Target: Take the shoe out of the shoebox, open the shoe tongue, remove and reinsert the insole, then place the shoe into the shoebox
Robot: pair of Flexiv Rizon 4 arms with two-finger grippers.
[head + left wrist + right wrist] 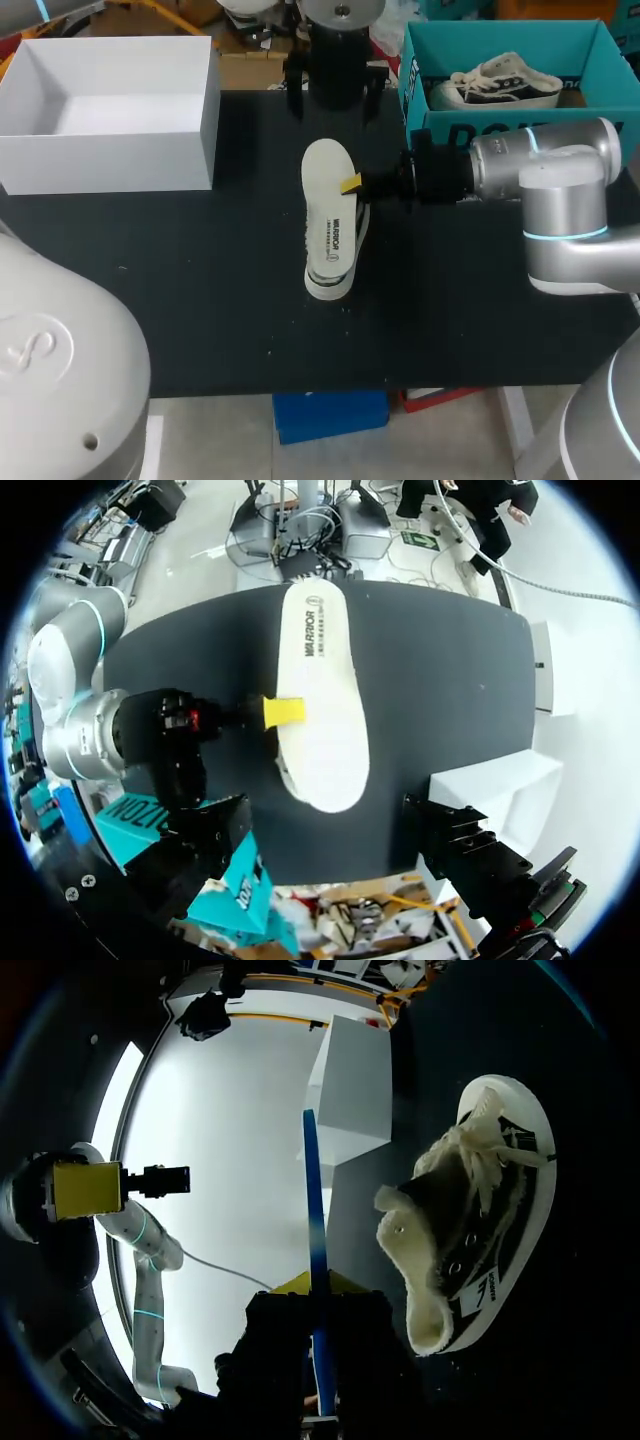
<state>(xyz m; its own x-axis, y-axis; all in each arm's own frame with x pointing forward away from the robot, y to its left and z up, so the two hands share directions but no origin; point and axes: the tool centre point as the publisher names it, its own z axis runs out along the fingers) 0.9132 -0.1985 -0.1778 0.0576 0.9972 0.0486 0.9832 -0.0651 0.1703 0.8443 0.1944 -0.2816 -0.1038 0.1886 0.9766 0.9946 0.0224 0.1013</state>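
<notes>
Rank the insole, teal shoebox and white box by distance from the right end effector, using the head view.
1. insole: gripped by the right end effector, at table centre.
2. teal shoebox: just behind the arm, at the far right corner.
3. white box: across the table, at the far left corner.
</notes>
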